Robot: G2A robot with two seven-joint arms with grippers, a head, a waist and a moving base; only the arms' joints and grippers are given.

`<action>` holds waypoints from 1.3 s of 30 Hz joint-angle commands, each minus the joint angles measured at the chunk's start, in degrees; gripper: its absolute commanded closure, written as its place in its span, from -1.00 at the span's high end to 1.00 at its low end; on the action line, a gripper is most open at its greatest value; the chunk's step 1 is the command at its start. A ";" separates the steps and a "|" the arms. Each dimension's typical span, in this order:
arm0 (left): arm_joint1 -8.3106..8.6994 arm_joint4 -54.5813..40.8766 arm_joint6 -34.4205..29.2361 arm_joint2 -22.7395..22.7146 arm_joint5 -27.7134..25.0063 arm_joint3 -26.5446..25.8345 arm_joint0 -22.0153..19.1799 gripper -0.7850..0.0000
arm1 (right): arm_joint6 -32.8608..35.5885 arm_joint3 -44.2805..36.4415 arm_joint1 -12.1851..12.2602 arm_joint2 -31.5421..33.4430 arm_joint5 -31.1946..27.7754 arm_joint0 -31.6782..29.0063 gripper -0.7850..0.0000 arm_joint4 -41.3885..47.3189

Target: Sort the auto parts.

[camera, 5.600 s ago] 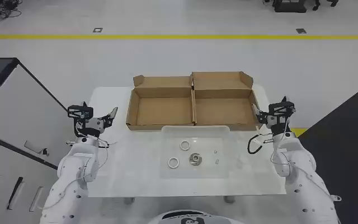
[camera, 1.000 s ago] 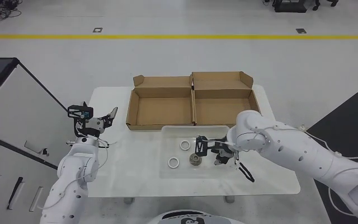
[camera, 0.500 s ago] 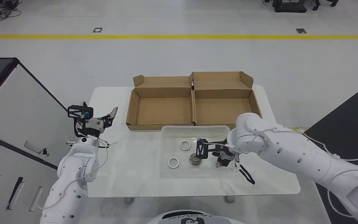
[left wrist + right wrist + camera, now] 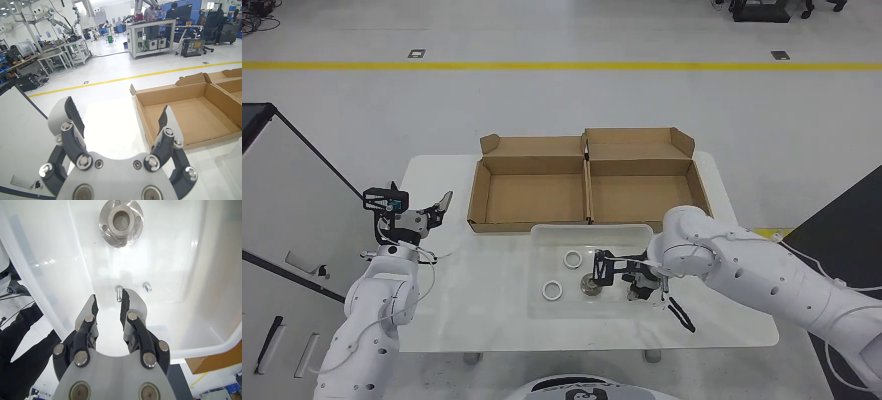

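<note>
Inside the white tray (image 4: pixel 208 349): right gripper (image 4: pixel 108 293), fingers parted and empty, long bolt (image 4: pixel 118 293) just beside one pad. Short bolt (image 4: pixel 147 287) near, metal flange (image 4: pixel 121 222) farther in. Well apart from tray: left gripper (image 4: pixel 118 106), spread wide.

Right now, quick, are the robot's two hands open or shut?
Left gripper: open, holding nothing.
Right gripper: open, holding nothing, one finger beside a bolt.
</note>
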 commanded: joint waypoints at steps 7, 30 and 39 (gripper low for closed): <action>0.00 0.00 0.00 0.00 0.00 0.00 0.00 1.00 | -0.60 0.37 -0.26 0.31 0.12 -0.79 -0.29 -1.14; 0.00 0.00 0.00 0.00 0.00 0.00 0.00 1.00 | -2.12 3.25 -1.73 0.66 -0.71 -1.88 -0.44 -3.53; 0.00 0.00 0.00 0.00 0.00 0.00 0.00 1.00 | -2.62 4.24 -2.23 0.93 -1.18 -2.27 -1.00 -3.93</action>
